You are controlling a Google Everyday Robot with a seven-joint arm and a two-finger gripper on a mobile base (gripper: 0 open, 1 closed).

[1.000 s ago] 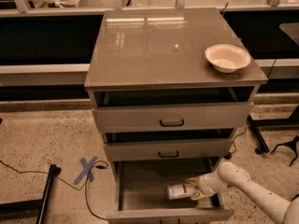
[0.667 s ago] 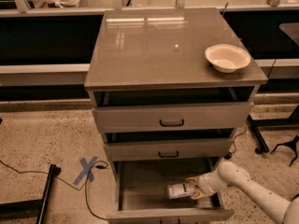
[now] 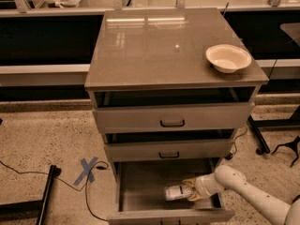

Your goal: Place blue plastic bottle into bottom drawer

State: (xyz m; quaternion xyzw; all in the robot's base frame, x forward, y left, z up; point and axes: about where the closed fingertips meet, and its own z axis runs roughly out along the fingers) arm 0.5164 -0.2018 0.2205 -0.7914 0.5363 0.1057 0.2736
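The white arm [image 3: 255,204] reaches in from the lower right, sloping up and to the left, low near the floor. It bends at a rounded joint [image 3: 229,175], and from there a short pale wrist [image 3: 207,185] points left and slightly down. The gripper [image 3: 189,191] sits inside the bottom drawer [image 3: 140,184], toward its right side, facing left. Its yellowish fingers [image 3: 190,183] lie one on each side of the right end of the blue plastic bottle [image 3: 174,192], closed against it.
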